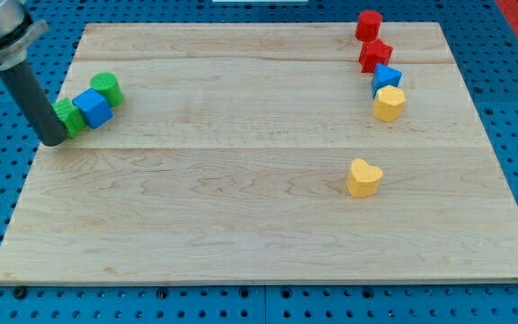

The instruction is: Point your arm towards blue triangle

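The blue triangle [387,77] lies near the view's top right, between a red star [375,55] above it and a yellow hexagon [388,103] below it. My tip [52,141] rests on the board at the view's far left, touching the left side of a green block [68,117]. The tip is far to the left of the blue triangle, across the whole board.
A blue cube [92,108] and a green cylinder [106,88] sit just right of the green block. A red cylinder [369,24] stands at the top right. A yellow heart [363,177] lies right of centre. The wooden board [241,216] sits on a blue pegboard.
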